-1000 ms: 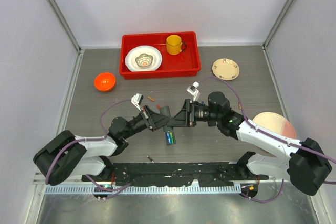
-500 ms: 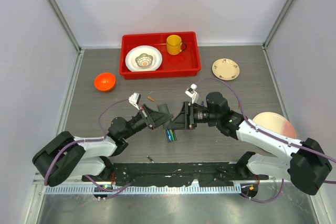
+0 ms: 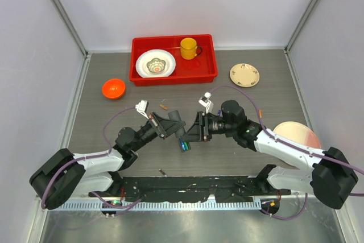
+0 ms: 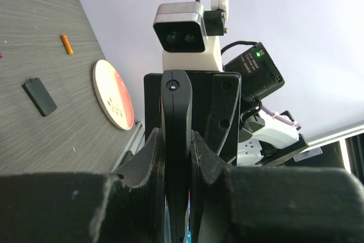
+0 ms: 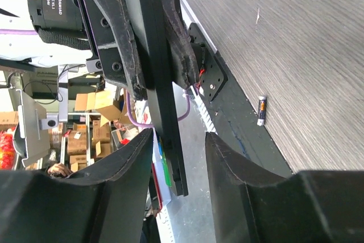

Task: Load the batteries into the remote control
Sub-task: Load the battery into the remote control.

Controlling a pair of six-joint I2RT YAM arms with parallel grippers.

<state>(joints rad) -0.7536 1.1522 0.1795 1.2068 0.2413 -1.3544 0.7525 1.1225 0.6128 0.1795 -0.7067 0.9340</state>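
From my overhead view the remote control [image 3: 182, 140] is only partly hidden. It hangs over the middle of the table between the left gripper [image 3: 172, 124] and the right gripper [image 3: 195, 129], and I see its broad dark body with a blue-green patch at its near end. From up here I cannot read either pair of jaws. An orange battery [image 3: 164, 107] lies on the table just beyond the grippers, and a dark battery [image 3: 162, 171] lies well apart from it by the near edge. On the left wrist camera I see the remote edge-on, a thin black bar standing upright. The left fingers [image 4: 149, 157] press on both flat faces, pinching it, and their own bulk cuts off its lower end. Behind it the right arm's camera [image 4: 179, 24] faces me. On the right wrist camera the remote runs as a long black bar. Its end, showing blue and green that I cannot make out, sits between the right fingers [image 5: 122, 169]. Those are spread, with a clear gap on one side; I cannot tell whether the other finger touches.
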